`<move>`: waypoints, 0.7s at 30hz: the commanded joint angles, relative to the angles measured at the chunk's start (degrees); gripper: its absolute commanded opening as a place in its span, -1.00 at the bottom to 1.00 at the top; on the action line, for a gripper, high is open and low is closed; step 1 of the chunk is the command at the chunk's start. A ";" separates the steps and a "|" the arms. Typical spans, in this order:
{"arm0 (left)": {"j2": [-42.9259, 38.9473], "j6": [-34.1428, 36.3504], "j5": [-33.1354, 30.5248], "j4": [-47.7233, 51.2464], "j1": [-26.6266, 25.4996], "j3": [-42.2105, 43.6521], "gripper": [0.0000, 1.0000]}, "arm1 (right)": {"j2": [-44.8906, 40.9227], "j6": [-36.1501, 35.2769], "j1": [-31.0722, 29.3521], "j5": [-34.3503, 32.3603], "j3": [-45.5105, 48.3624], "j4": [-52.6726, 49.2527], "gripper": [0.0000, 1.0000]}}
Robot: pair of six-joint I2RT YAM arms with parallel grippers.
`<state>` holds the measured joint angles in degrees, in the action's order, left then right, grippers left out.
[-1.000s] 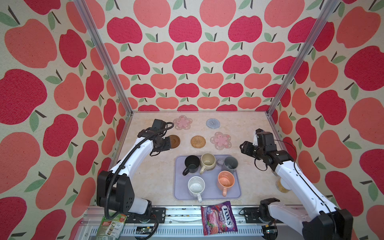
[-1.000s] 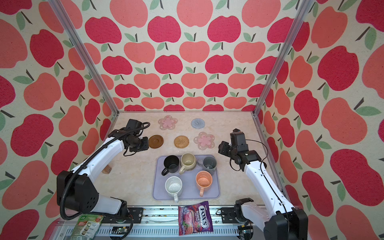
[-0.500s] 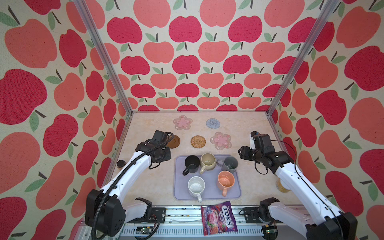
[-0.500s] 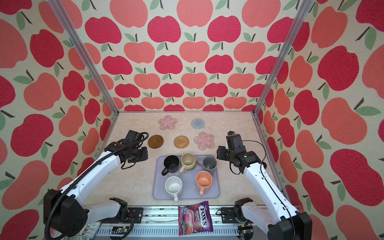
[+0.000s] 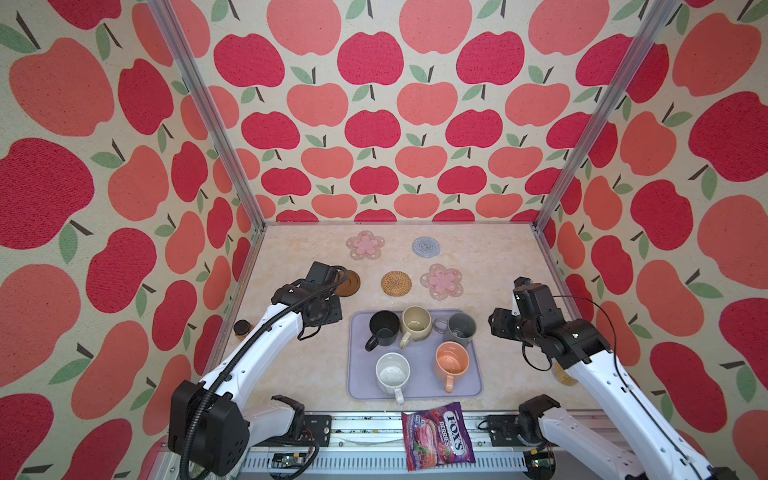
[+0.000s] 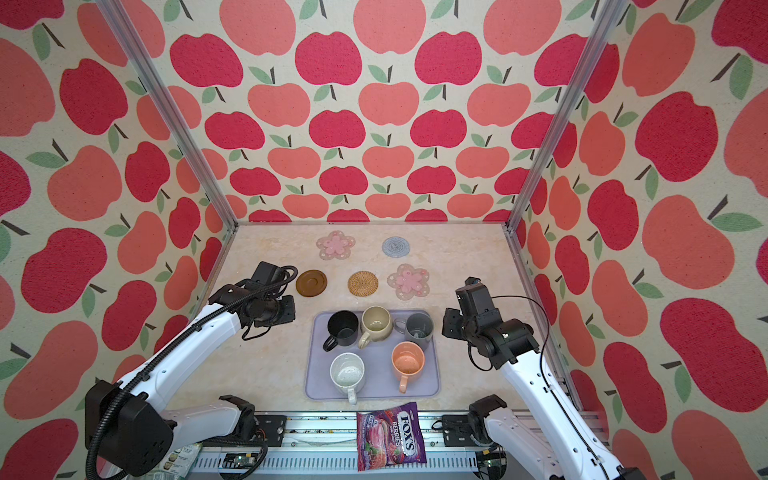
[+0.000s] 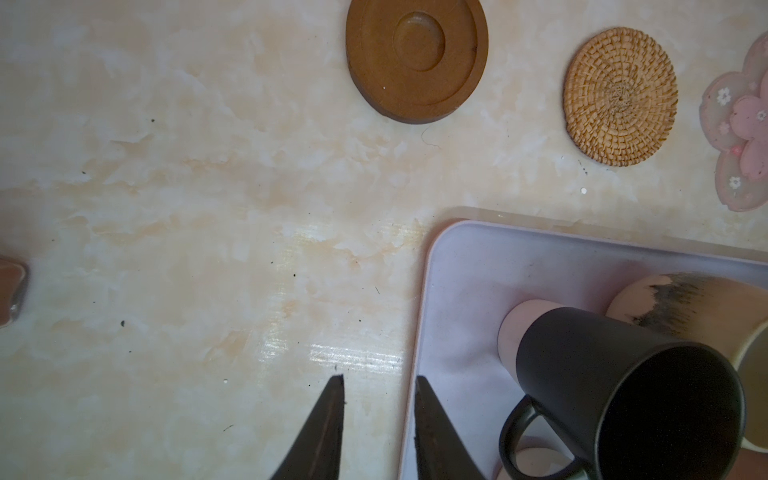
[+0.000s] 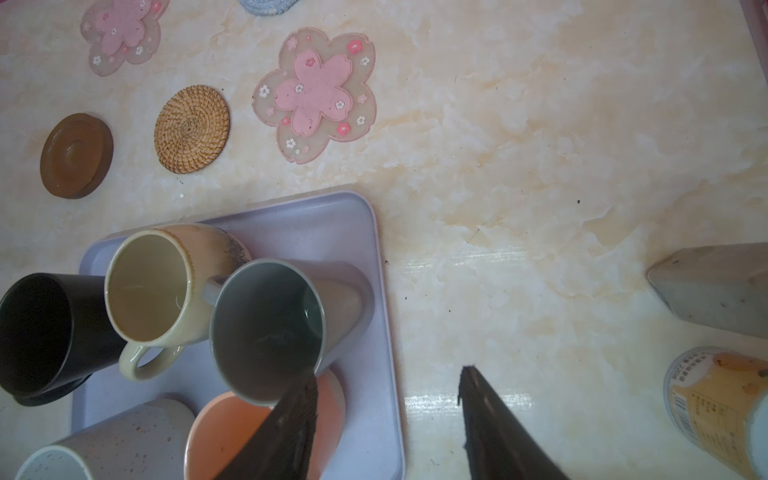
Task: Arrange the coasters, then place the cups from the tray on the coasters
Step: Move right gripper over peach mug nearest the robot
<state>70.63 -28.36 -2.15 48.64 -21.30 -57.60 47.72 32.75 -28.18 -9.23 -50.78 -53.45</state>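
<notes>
Far left of the tray (image 5: 422, 370), the left jar (image 5: 242, 327) sits by the wall, with little more than its dark lid showing. The left gripper (image 7: 379, 380) is hidden under its own wrist in both top views. Its wrist view shows the fingers a narrow gap apart and empty, over the tray's left edge. Behind the tray's left corner lies the brown coaster (image 5: 351, 284), a round disc with a dished centre, partly covered by the left arm in a top view. Behind the tray's middle is the rattan coaster (image 5: 396, 283), round and woven tan. Behind its right end is the near flower coaster (image 5: 441, 281), pink and five-petalled. Further back lie the far flower coaster (image 5: 365, 245) and the knit coaster (image 5: 426, 247), which is round and grey-blue. The lavender, low-rimmed tray carries all five mugs upright. The black mug (image 5: 384, 328), beige mug (image 5: 415, 324) and grey mug (image 5: 459, 328) crowd its back edge, with the white mug (image 5: 392, 372), speckled, and the orange mug (image 5: 452, 361) nearer the front. A candy bag (image 5: 438, 434) lies in front of the tray. The right gripper (image 8: 386, 374) stands wide and empty, one finger in front of the grey mug's rim and the other over the table right of the tray. Right of the tray, the right jar (image 8: 715, 407) is cut off in the wrist view, and a grey block (image 8: 715, 286) near it is hard to make out.
</notes>
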 commanded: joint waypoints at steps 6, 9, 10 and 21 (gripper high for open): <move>4.22 0.33 0.00 1.37 -0.15 -1.92 -0.37 | -4.49 10.21 -9.70 2.84 1.51 -8.09 0.11; 5.08 0.21 0.13 1.54 -0.15 -2.52 -0.37 | -3.26 12.30 -14.79 2.59 1.08 -8.78 0.07; 5.43 0.14 0.05 1.63 -0.15 -2.83 -0.37 | -2.78 13.19 -16.93 2.56 0.96 -8.86 0.07; 7.59 0.33 -0.71 3.79 -0.06 -5.31 -0.36 | 0.70 28.50 -36.91 -2.83 2.42 -11.28 0.04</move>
<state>77.71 -28.42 -2.13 49.63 -21.30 -61.28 48.38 54.72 -63.02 -9.65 -49.67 -61.95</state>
